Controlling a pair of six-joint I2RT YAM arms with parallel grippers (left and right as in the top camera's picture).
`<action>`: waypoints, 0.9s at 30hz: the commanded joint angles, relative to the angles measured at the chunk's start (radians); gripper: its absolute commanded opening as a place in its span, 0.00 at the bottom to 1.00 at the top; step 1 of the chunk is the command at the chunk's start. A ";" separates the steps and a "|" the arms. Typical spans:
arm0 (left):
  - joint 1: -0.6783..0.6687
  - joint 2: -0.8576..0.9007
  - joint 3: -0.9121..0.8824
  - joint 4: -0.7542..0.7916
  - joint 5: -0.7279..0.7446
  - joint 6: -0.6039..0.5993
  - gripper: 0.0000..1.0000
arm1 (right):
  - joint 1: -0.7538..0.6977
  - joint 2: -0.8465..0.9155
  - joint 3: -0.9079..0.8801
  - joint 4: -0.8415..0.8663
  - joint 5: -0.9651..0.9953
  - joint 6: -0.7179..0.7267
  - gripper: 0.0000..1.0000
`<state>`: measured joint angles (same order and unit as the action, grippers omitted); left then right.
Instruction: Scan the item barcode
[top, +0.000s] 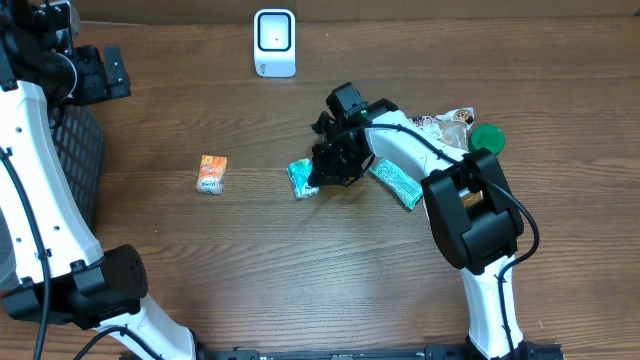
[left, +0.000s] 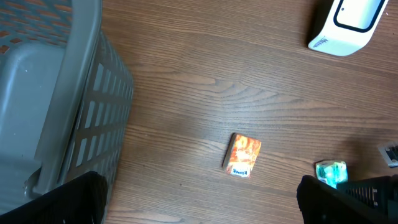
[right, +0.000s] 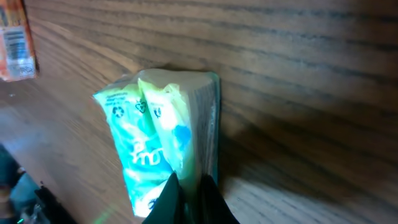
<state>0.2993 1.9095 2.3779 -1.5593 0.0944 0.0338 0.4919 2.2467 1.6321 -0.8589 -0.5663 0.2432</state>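
Fingertips (right: 168, 200) of the right gripper (right: 189, 194) are seen pressed together, pinching the lower edge of a green packet (right: 155, 140). The packet is resting on the wooden table (right: 311, 74). Small recycling marks are printed near its top, and white lettering below them cannot be read. From overhead the packet (top: 303, 178) is found near the middle of the table, below and to the right of the white scanner (top: 274, 42), well apart from it.

A second teal packet (top: 397, 183) is laid flat under the right arm, so two such packets are counted. One orange packet (top: 212, 173) is placed to the left; a white label with barcode lines is shown on it in the right wrist view, its text too small to read. One patterned snack bag (top: 445, 124) and one green round object (top: 487, 138) are seen at the right.

The left gripper (left: 199, 196) is held spread wide above the table, beside one grey basket (left: 62, 87), with nothing between its fingers. Small writing on the scanner's side is not legible.
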 joint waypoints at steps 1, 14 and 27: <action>0.002 -0.016 0.019 0.000 0.007 0.015 1.00 | -0.022 -0.048 -0.008 0.003 -0.209 -0.046 0.04; 0.002 -0.016 0.019 0.000 0.007 0.015 1.00 | -0.153 -0.190 -0.008 0.069 -0.885 -0.114 0.04; 0.002 -0.016 0.019 0.000 0.007 0.015 1.00 | -0.219 -0.194 -0.008 0.042 -1.003 -0.102 0.04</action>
<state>0.2993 1.9095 2.3779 -1.5593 0.0944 0.0338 0.2775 2.0785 1.6241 -0.8154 -1.5234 0.1455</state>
